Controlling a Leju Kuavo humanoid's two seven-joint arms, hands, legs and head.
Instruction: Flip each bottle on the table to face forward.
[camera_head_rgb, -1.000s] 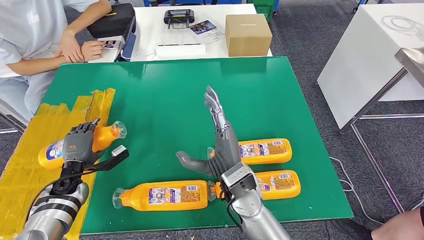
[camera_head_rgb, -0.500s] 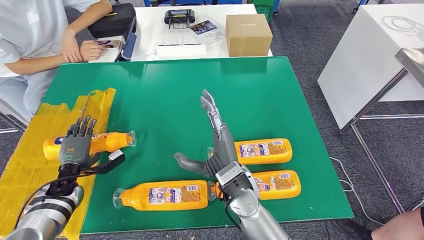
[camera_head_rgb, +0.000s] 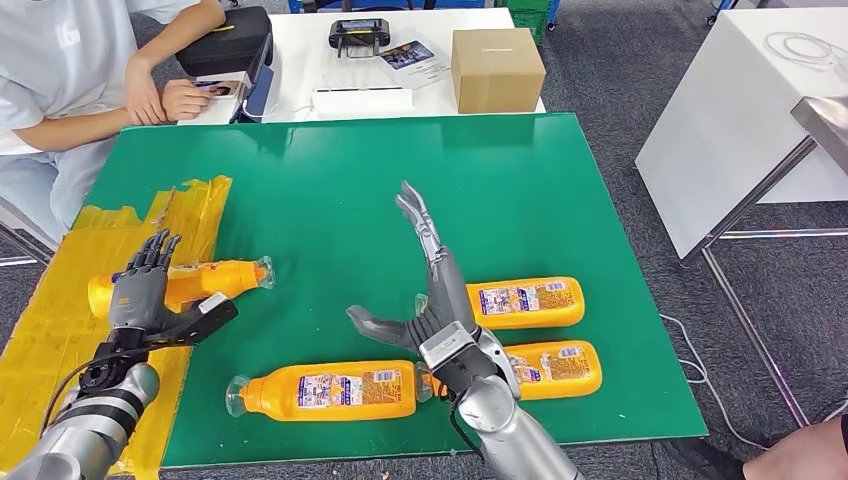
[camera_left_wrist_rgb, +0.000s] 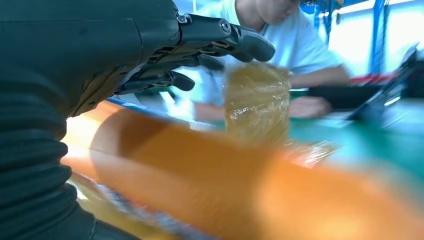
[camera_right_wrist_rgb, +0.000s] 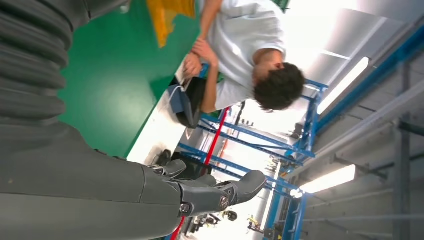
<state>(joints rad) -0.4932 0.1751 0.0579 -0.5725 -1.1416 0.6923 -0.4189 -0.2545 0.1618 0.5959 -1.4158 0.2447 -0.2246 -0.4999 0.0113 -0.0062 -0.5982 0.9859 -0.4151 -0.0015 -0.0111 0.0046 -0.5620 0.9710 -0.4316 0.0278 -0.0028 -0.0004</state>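
Several orange bottles lie on their sides on the green table (camera_head_rgb: 330, 180). The left bottle (camera_head_rgb: 195, 282) rests across the yellow tape (camera_head_rgb: 60, 330), its clear cap toward the table's middle. My left hand (camera_head_rgb: 140, 292) hovers over its base end with fingers spread and grips nothing; in the left wrist view the left hand (camera_left_wrist_rgb: 150, 50) sits just above the blurred bottle (camera_left_wrist_rgb: 225, 195). My right hand (camera_head_rgb: 432, 290) is held flat and open, fingers pointing away, between the front bottle (camera_head_rgb: 330, 390) and two label-up bottles (camera_head_rgb: 525, 302) (camera_head_rgb: 555, 366). In the right wrist view the right hand (camera_right_wrist_rgb: 100, 190) holds nothing.
A person (camera_head_rgb: 70, 70) sits at the far left corner, arms on a white table (camera_head_rgb: 300, 40) that carries a cardboard box (camera_head_rgb: 497, 68) and small devices. Another white table (camera_head_rgb: 740, 110) stands to the right. Wide green surface lies beyond my hands.
My left hand has stayed open over the left bottle, which went from slanted to lying straighter, cap toward the middle. The hand moved only a little. The right hand barely shifted.
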